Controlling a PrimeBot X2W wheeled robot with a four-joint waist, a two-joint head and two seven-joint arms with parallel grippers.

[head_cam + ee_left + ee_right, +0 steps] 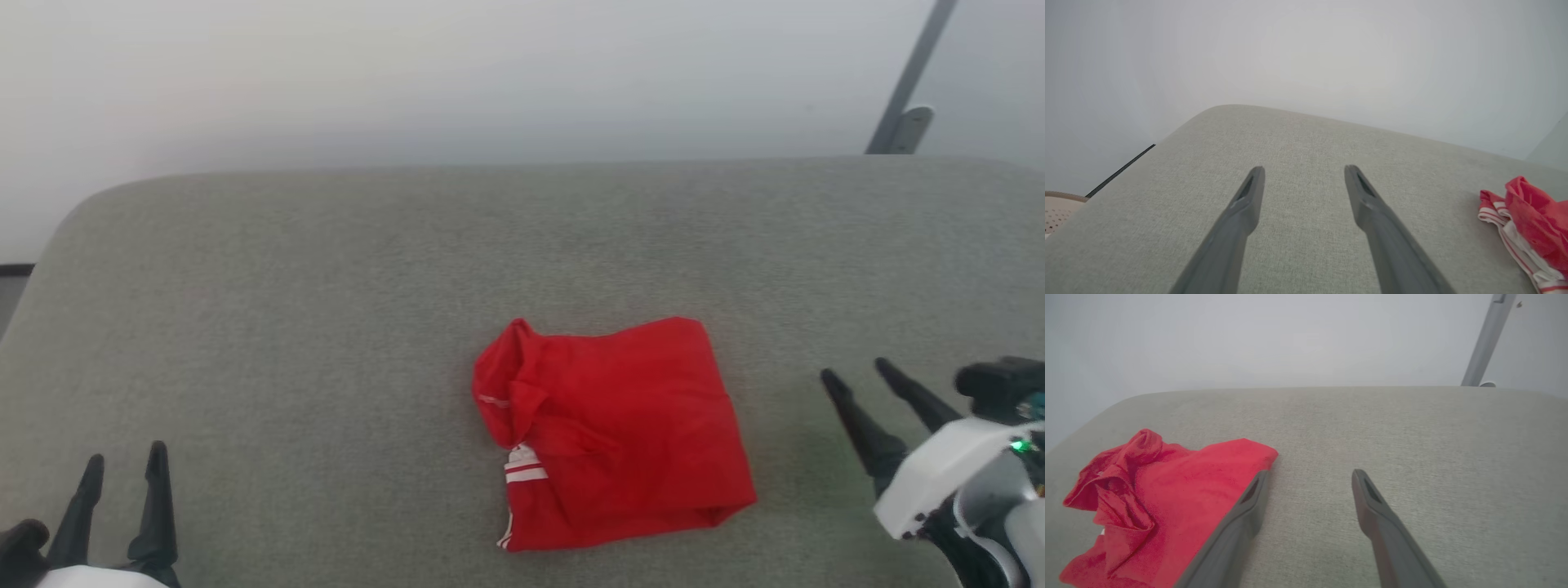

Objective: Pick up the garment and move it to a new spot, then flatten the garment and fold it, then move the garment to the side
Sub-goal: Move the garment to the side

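Left gripper (126, 452), lower left, and right gripper (854, 367), lower right, show fingers wide, empty — the garment (612, 433) lies roughly folded, lower centre on the surface (326, 269) — seemingly only the sideways move remains

**Red garment folded, lying flat**

You'll find the garment (620, 433) folded into a compact, roughly square red bundle. It lies flat on the grey fabric surface (326, 327), a little right of centre in the head view and toward the near edge. It sits slightly skewed, with its right edge slanting down and outward. Its top-left corner is bunched into loose, raised creases. The rest of the top layer is fairly smooth, with one diagonal fold across it. Look at the lower-left edge: white-and-red striped trim (522, 472) peeks out from under the red layer.
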